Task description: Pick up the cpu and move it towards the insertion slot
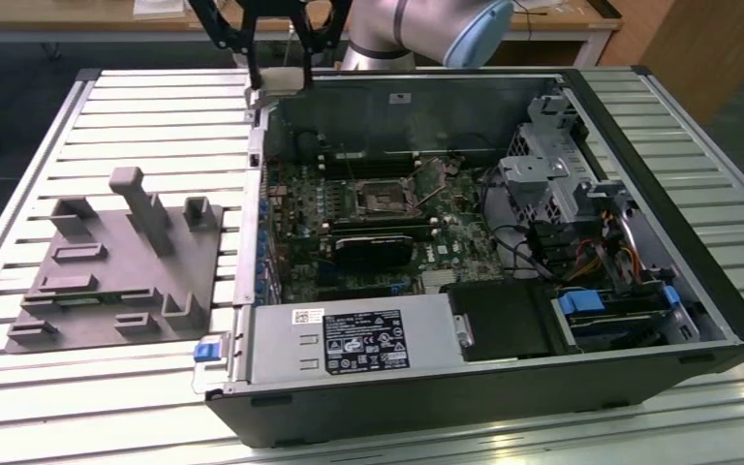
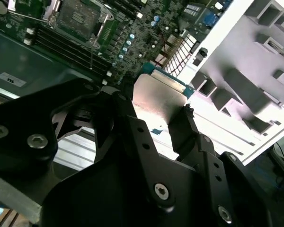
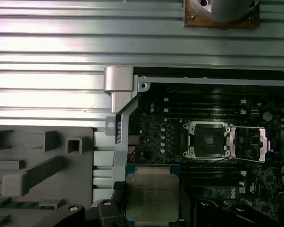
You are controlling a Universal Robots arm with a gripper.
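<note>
We see the open case (image 1: 502, 387) on the slatted table (image 1: 152, 116), with the grey fixture (image 1: 113, 271) on the exterior view's left of it. On the board inside, the slot (image 1: 382, 199) sits open, its frame around a dark centre, also seen in the first wrist view (image 3: 207, 139). Our gripper (image 1: 278, 73) hangs above the case's far left corner, its 2 fingers (image 2: 189, 127) pinching the cpu (image 3: 151, 197) by its edges, well apart from the slot.
</note>
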